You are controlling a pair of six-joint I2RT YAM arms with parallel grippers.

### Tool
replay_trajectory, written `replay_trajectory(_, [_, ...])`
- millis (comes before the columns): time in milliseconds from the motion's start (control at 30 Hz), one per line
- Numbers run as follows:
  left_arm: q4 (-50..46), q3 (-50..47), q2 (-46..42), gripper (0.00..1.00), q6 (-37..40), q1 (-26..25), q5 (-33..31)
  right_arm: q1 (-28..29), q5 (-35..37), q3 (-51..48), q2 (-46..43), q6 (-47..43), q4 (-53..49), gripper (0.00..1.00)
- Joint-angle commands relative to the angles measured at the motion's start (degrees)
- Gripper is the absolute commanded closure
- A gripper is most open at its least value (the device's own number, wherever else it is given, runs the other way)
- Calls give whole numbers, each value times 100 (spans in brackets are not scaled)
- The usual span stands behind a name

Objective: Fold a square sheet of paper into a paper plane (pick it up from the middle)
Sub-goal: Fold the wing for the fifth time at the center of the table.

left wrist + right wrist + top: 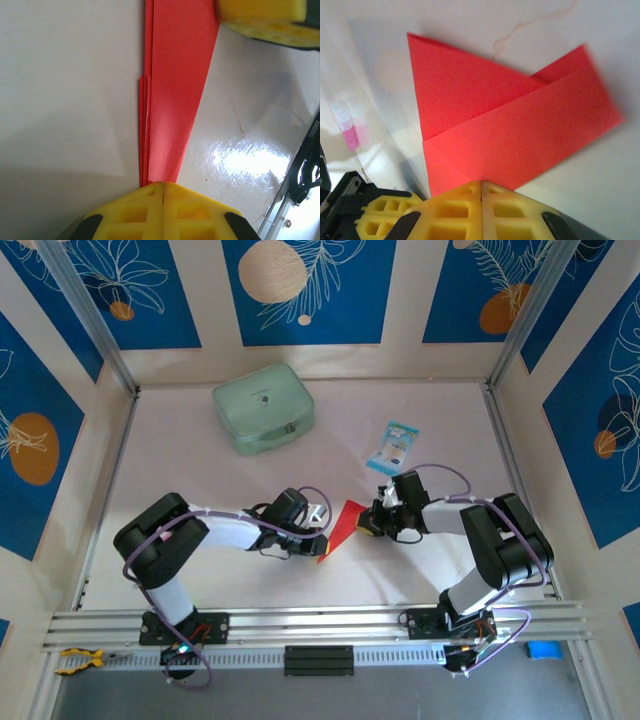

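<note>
The square sheet of paper [340, 525] is bright red and lies flat on the table, folded into a narrow tapered shape with stacked layers [175, 90] and a triangular flap [470, 85]. My left gripper [316, 540] is shut, its yellow fingertips together and set down on the paper's narrow near end [163, 186]. My right gripper [372, 524] is also shut, its tips down on the paper's wide right edge [481, 184]. I see no paper between either pair of fingers. Each wrist view catches the other gripper's yellow finger at its edge.
A pale green zip pouch [263, 408] sits at the back of the table, left of centre. A small blue-white packet [392, 447] lies just behind my right gripper. Patterned blue walls enclose the table, and an aluminium rail [320, 622] runs along its near edge.
</note>
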Motion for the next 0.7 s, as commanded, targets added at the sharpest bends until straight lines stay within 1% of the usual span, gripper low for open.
replay_trajectory(0, [-541, -149, 189, 100, -36, 9, -92, -273, 482, 165, -111, -175, -437, 94])
replay_trajectory(200, [-534, -180, 143, 100, -44, 1, -109, -568, 912, 387, -250, -273, -995, 93])
replay_trajectory(300, [-552, -189, 86, 100, -47, -5, -117, -614, 1134, 366, -396, -276, -1136, 91])
replay_trajectory(367, [-552, -217, 27, 100, -66, -4, -125, -593, 1053, 261, -597, -215, -1066, 90])
replay_trajectory(467, [-536, -255, -130, 100, -171, -57, -191, -455, 970, 84, -977, -126, -1022, 88])
replay_trajectory(567, [-660, -195, -382, 100, -290, -144, -395, -251, 830, -101, -1212, 30, -949, 86])
replay_trajectory(667, [-453, -251, -592, 99, -627, -222, -591, 2, 847, -236, -1322, 214, -911, 84])
